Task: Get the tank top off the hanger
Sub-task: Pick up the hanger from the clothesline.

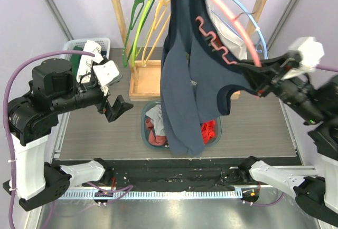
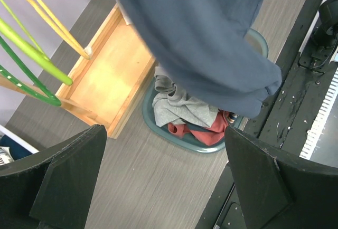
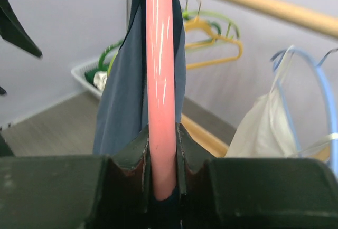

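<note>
The right end effector (image 3: 161, 160) is closed tight on the pink hanger (image 3: 160, 55), the bar seated in the notch between its pads, and it holds the hanger up in the air in front of the wooden rack (image 1: 142, 86). The navy tank top (image 1: 185, 81) is draped over that hanger and hangs down in a long fold, its lower edge just above the basket (image 1: 143, 129) of clothes on the counter (image 1: 95, 139). The left end effector (image 1: 119, 107) is spread as wide as it goes, holds nothing, and hovers to the left of the cloth without touching it.

The step in hand looks to be the right arm's carrying of the hanger with the garment on it. Should the left arm then reach for the garment, to do that well:

- Take the cloth high, near the shoulder strap, not at the hem (a low pull would likely only stretch the fabric against the hanger).
- Bite deep enough that the soft, limp jersey cannot slip out as the fingers close.
- Draw the strap outward along the hanger's arm and off its end, not straight down.
- Keep the right grip firm and the hanger level or tipped slightly toward the left arm.
- Steer clear of the green hangers (image 1: 134, 23) on the rack.
</note>
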{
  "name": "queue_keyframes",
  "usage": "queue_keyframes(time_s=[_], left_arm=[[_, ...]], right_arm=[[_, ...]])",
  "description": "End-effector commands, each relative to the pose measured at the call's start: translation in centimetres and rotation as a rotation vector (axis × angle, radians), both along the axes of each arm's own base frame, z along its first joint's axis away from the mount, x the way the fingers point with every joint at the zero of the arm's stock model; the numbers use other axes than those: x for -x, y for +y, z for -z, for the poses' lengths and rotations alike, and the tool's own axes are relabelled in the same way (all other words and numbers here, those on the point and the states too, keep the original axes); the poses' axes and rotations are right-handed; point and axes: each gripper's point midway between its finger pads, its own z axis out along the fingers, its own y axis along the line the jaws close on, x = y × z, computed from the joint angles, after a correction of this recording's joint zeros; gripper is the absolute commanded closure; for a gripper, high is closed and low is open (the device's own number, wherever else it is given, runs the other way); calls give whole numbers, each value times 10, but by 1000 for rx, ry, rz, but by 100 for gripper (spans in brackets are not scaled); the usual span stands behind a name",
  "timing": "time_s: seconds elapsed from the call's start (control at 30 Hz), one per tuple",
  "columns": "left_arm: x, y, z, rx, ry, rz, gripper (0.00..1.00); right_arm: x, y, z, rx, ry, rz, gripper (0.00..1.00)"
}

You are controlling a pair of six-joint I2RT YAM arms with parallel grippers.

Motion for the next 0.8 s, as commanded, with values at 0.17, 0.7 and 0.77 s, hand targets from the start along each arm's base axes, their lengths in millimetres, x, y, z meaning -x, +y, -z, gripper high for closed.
queue_keyframes(time_s=[0.17,0.7,0.77], left_arm=[[1,-2,-14,44,-24,3,0],[1,-4,-19,55,-29,10,0],[1,-4,-20,56,-31,9,0]], right_arm=[[32,-27,-109,-229,-302,23,99],[13,-15,-108,-207,-281,27,99],[14,-11,-109,-198,-278,9,99]])
